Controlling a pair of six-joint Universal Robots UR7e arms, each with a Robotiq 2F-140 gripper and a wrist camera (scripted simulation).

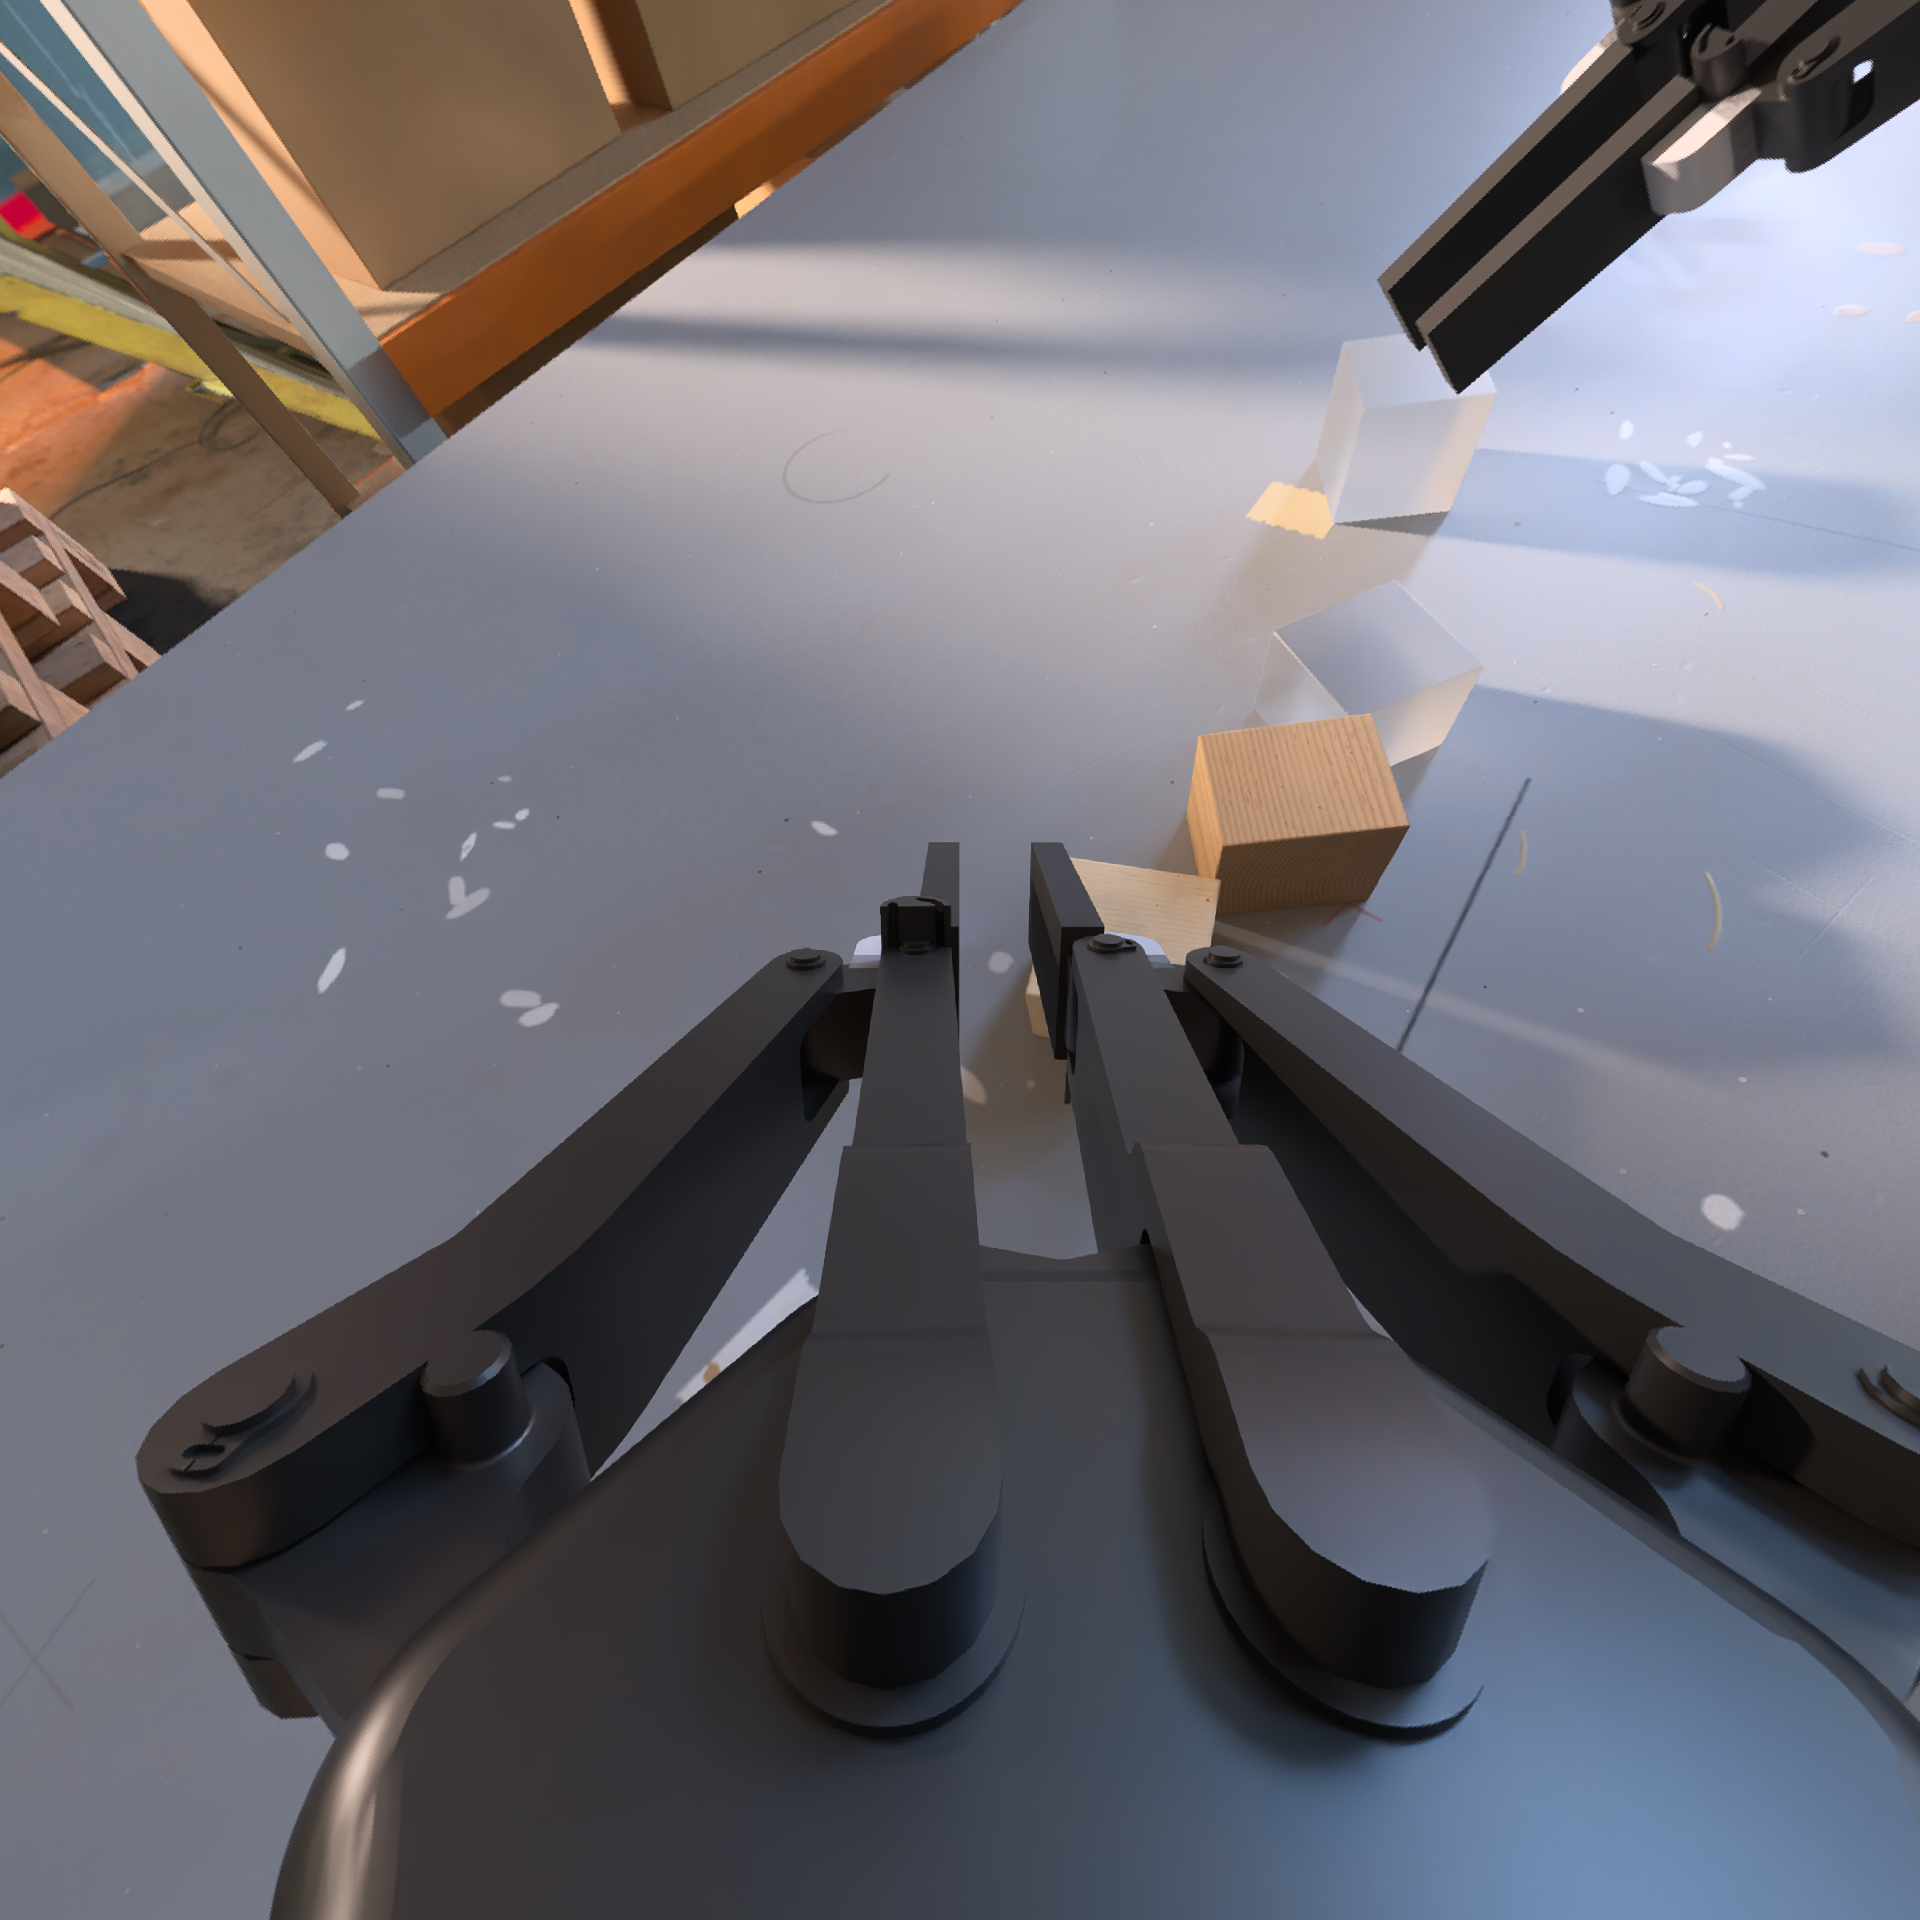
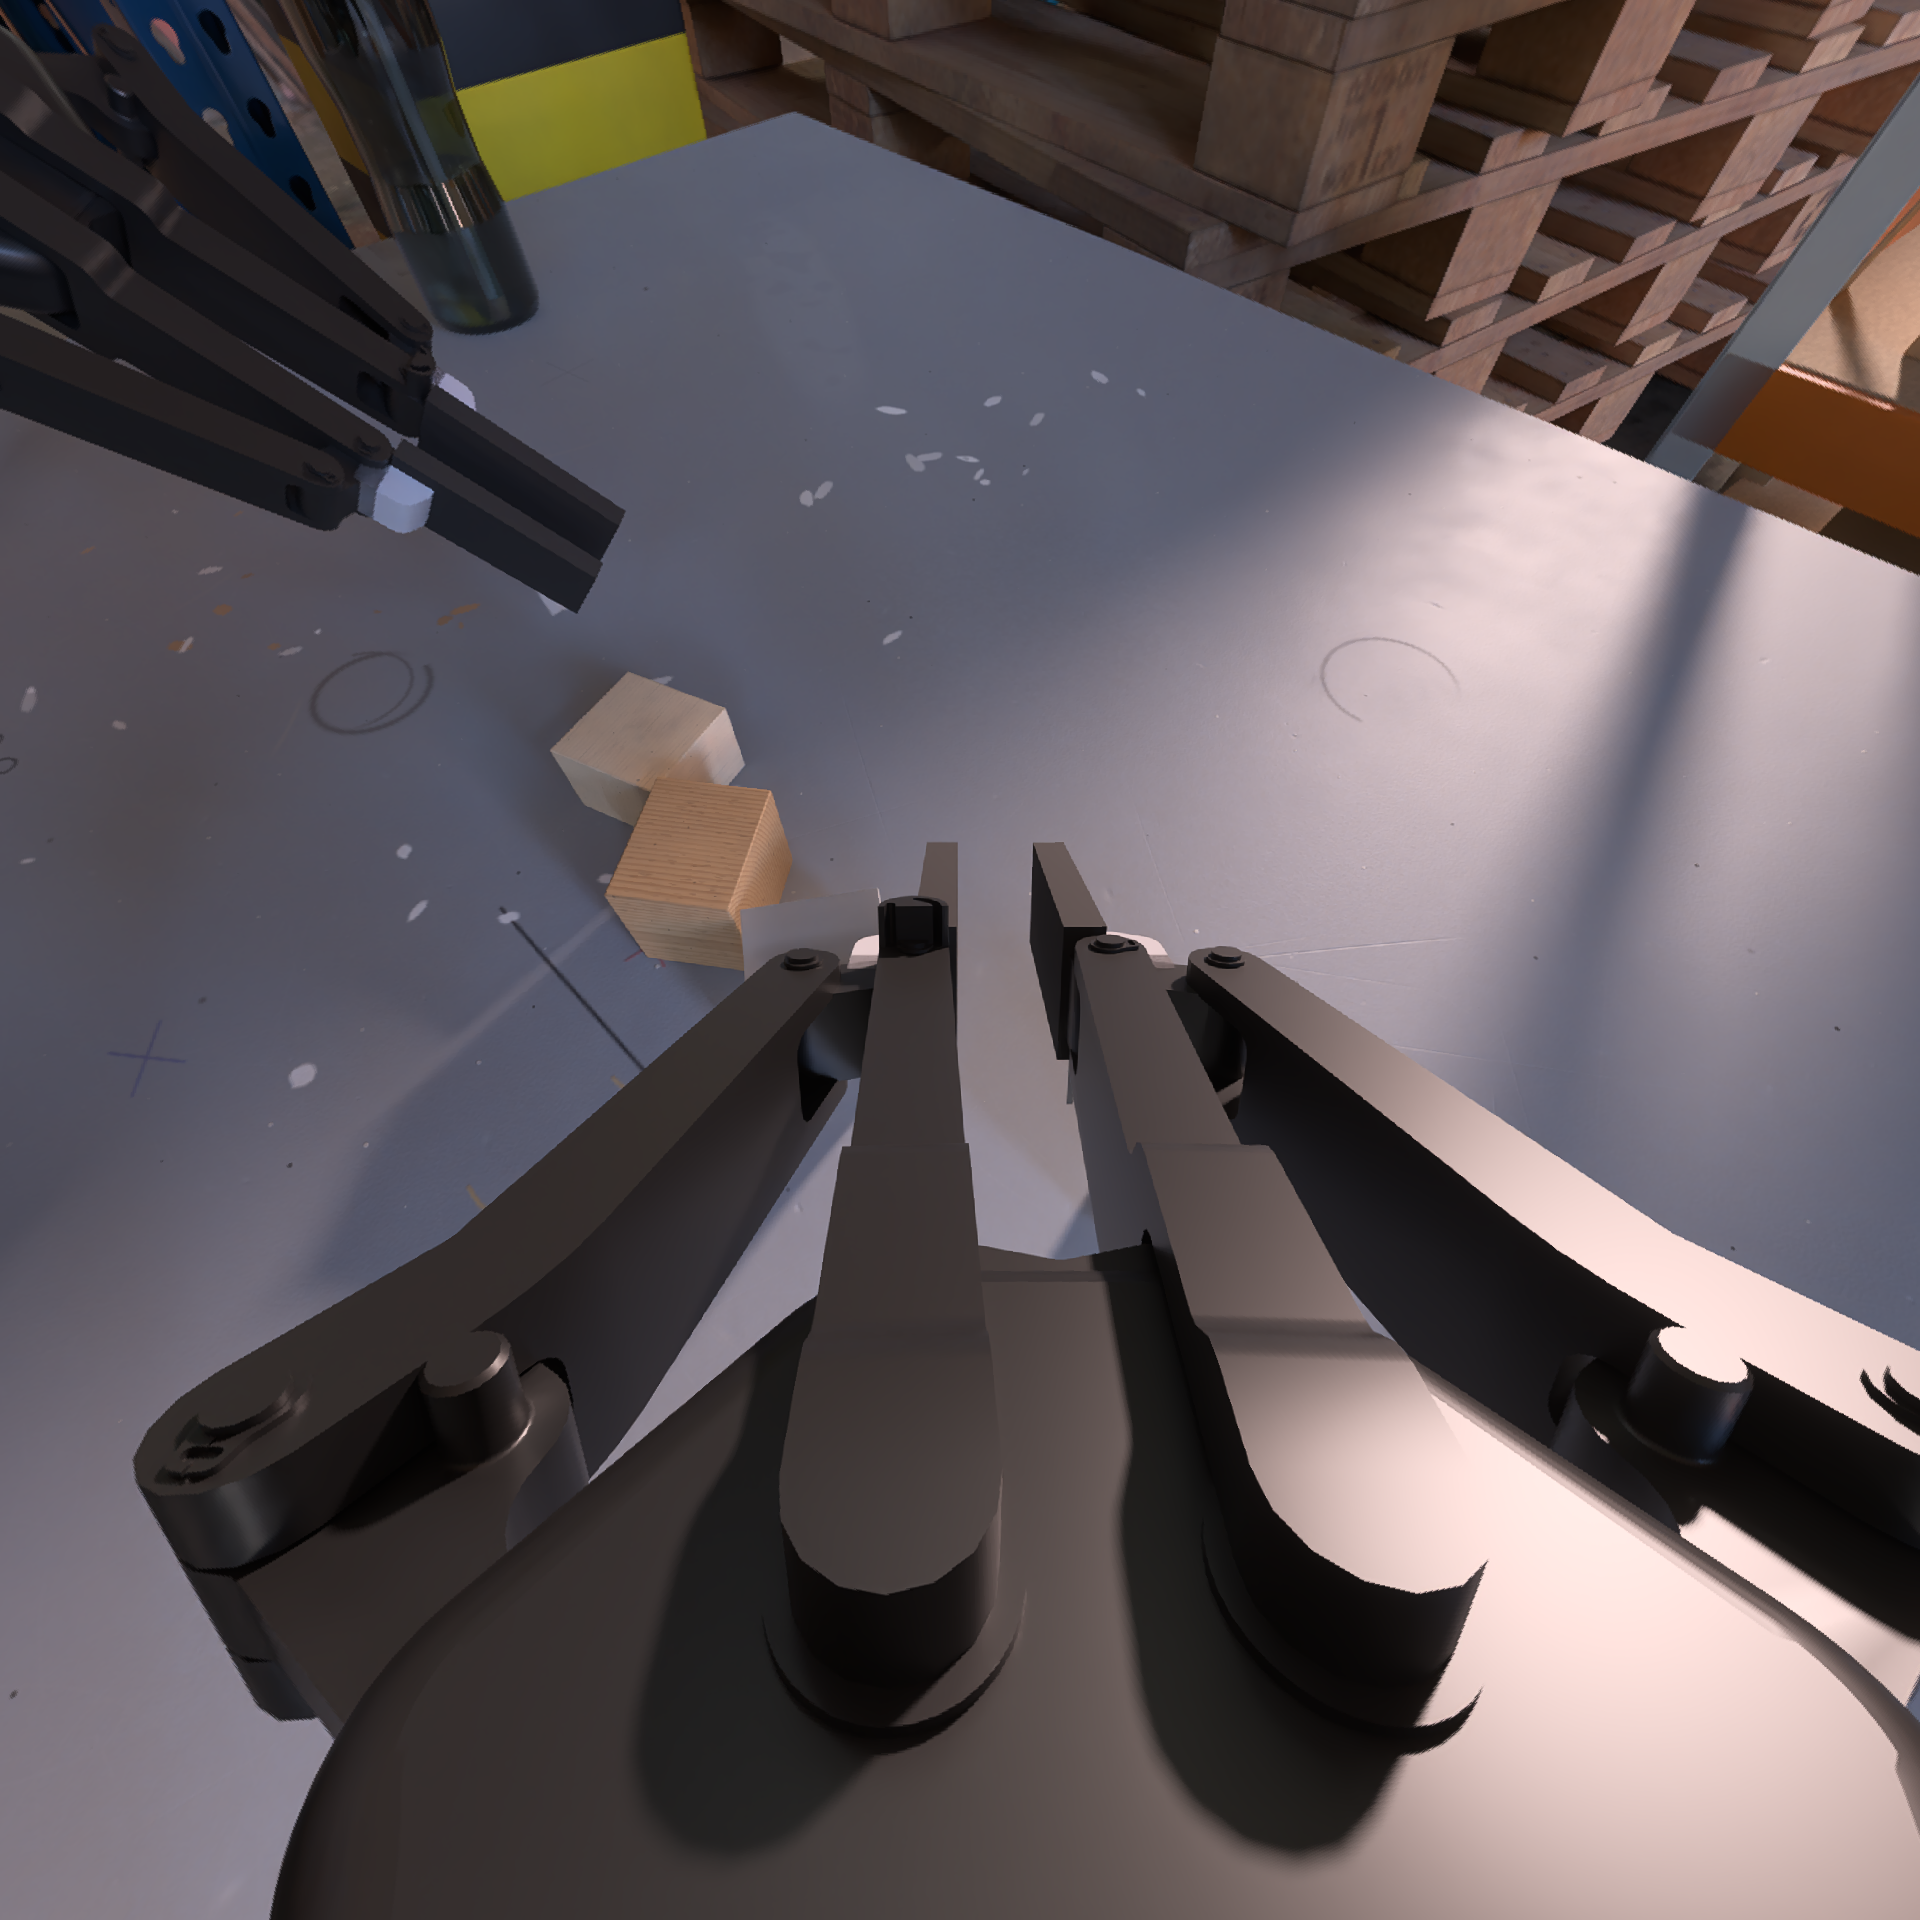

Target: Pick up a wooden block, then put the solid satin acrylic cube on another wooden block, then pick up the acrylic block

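partly hidden pale wooden block (image 1: 1148, 902) behind left gripper (image 1: 995, 868); both grippers near-closed, empty.

The right gripper (image 2: 992, 883) is seen low over the grey table (image 2: 1195, 582), its fingers nearly together with nothing between them. Just left of its fingertips a frosted cube (image 2: 805, 925) is partly hidden, touching a tan block (image 2: 696, 883); a pale block (image 2: 644, 753) touches that one farther off. The left gripper (image 2: 582, 566) is held above, far left, its fingers together. A bottle (image 2: 462, 239) stands at the far edge.
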